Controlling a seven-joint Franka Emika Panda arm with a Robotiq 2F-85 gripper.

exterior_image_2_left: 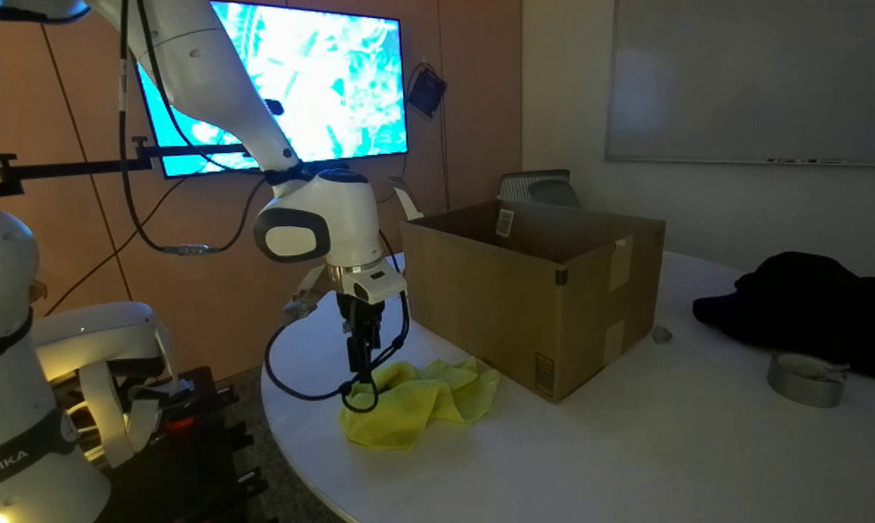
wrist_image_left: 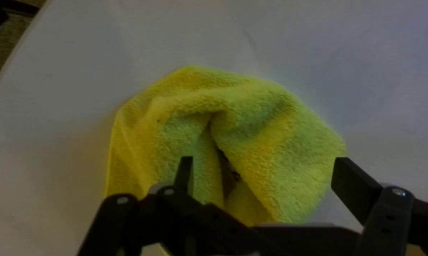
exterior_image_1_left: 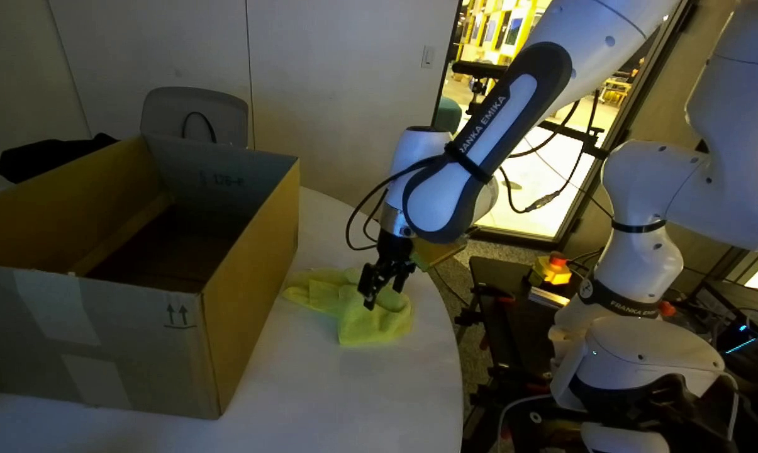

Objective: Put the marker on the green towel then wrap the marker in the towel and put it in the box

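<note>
1. Your gripper (exterior_image_1_left: 385, 294) points down over the green towel (exterior_image_1_left: 372, 325) in both exterior views; contact with the cloth cannot be confirmed.
2. In the wrist view your fingers (wrist_image_left: 356, 190) stand wide apart, with the towel visible in the gap; they have hold of nothing.
3. The towel lies rumpled and partly folded over on the white table (exterior_image_1_left: 353, 402), outside the cardboard box (exterior_image_1_left: 253, 286) and just beside one of its walls. In the wrist view, a raised fold leaves a narrow dark opening.
4. Within that opening you can see a small dark spot (wrist_image_left: 236, 175), too little exposed to confirm as the marker.
5. The box stands upright, open at the top, with printed up arrows (exterior_image_1_left: 183, 313) near one corner and pale tape strips (exterior_image_1_left: 58, 308) on the same side.
6. In an exterior view, a roll of grey tape (exterior_image_2_left: 806, 388) lies just beside a black cloth (exterior_image_2_left: 807, 305); a grey chair (exterior_image_1_left: 165, 116) stands beyond the box.
</note>
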